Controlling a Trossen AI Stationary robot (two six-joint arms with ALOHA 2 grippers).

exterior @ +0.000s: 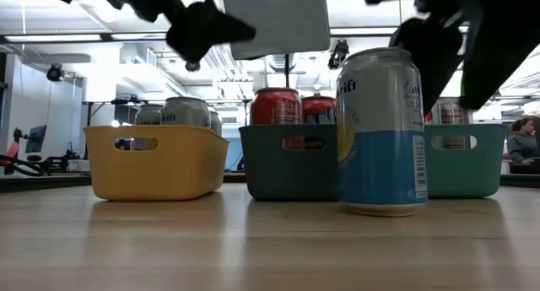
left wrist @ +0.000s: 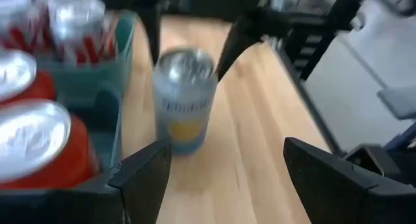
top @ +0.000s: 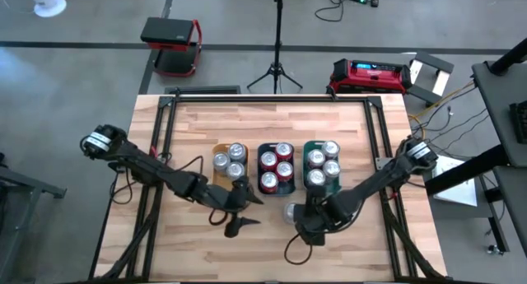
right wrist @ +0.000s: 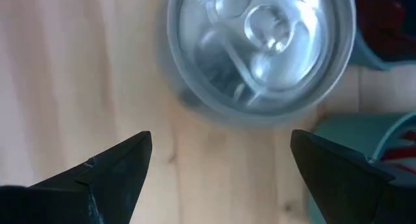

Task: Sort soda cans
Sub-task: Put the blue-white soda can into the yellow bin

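Table (top: 206, 259) holds three trays (top: 277, 187) (one can (top: 294, 211) loose).

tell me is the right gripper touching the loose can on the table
Apart. The right wrist view shows the right gripper open, wood visible between its fingertips and the loose can.

two dark jointed arms with silver-capped bases, black cables, and tapered black fingers (right wrist: 117, 169).

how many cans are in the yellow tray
3, all in the yellow tray: one can at the far end, one beside it on the left, one nearer the grippers. None looks hidden.
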